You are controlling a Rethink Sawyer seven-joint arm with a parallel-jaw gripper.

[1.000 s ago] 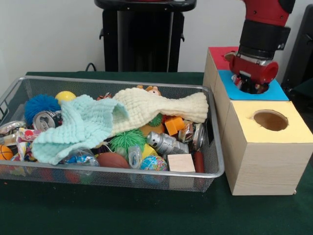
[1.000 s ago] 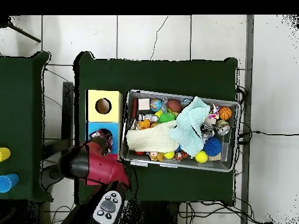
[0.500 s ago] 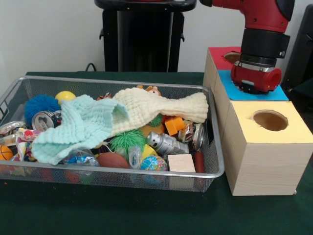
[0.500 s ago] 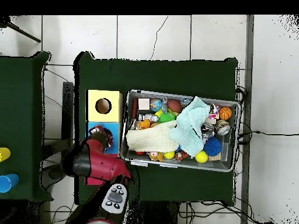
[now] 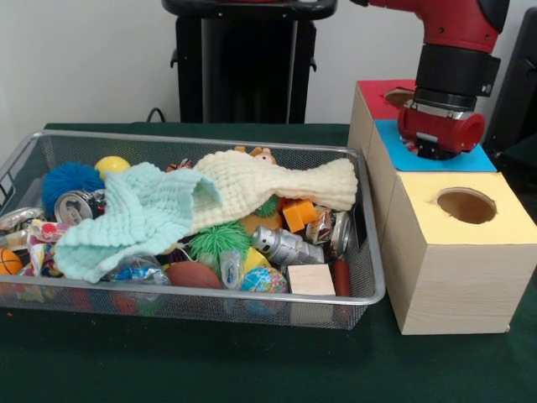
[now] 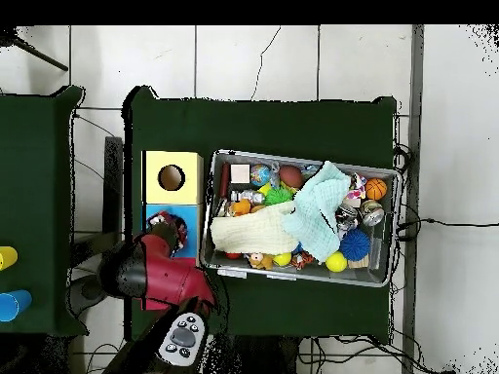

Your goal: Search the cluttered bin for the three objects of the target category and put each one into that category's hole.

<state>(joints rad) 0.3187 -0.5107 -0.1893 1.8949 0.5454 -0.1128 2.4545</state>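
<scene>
The wire mesh bin (image 5: pixel 376 277) holds mixed clutter, and it also shows in the overhead view (image 6: pixel 388 278). One white cloth piece with coloured dots (image 5: pixel 39 243) peeks out at its left end, beside the mint knitted cloth (image 5: pixel 134 218). No other dotted piece shows. The blue-topped box (image 5: pixel 472 157) stands between the red-topped and yellow-topped boxes. My gripper (image 5: pixel 438 151) is straight over the blue top and hides its hole. The red wrist covers the gripper's end. In the overhead view the gripper (image 6: pixel 168 226) is over the blue top (image 6: pixel 191 216).
A cream knitted cloth (image 5: pixel 268 185) lies across the bin's middle over balls, cans and blocks. The yellow-topped box (image 5: pixel 470 231) with its open hole (image 5: pixel 466 206) is nearest the camera. The red-topped box (image 5: pixel 377 94) is behind. The pedestal (image 5: pixel 247 59) stands at the back.
The wrist has shifted a little to the right. The dark gripper end seen in the hole before is now covered. The bin's contents have not moved.
</scene>
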